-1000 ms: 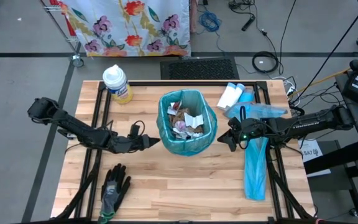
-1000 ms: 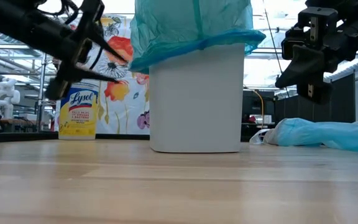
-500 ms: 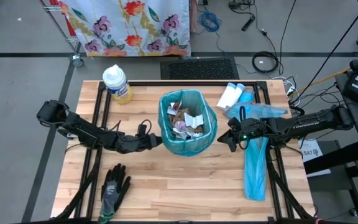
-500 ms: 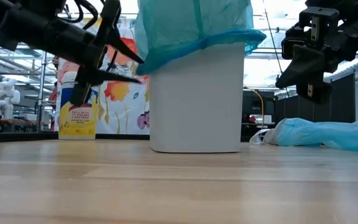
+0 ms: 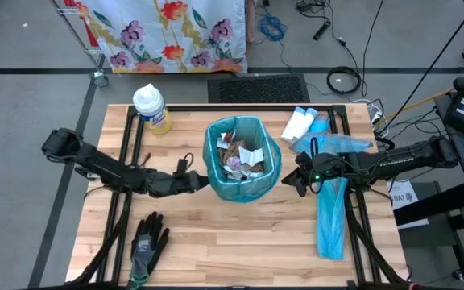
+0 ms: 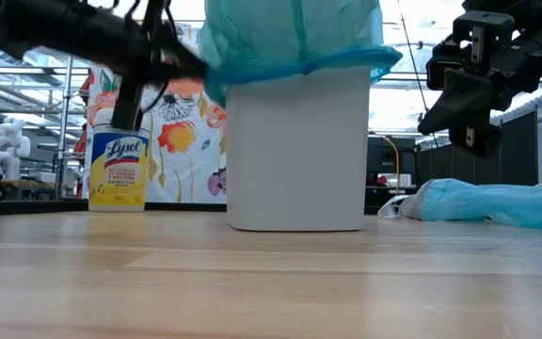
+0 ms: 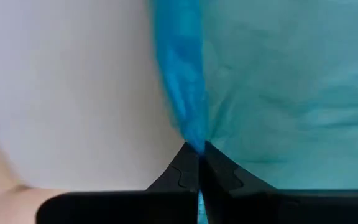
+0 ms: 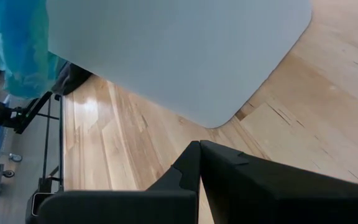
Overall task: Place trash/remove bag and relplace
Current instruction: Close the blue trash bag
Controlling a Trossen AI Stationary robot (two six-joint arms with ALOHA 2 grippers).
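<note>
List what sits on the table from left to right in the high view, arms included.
Left gripper shut on the blue bag's rim → white bin with its blue bag full of trash → right gripper, shut → spare blue bag lying flat.

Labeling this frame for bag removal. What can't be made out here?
- Low view: left gripper is motion-blurred at the bag hem.
- Left wrist view: how much hem is pinched; the shut fingers cover it.
- High view: trash lower in the bin, buried under the top pieces.
- Low view: bin contents, hidden by its wall.
</note>
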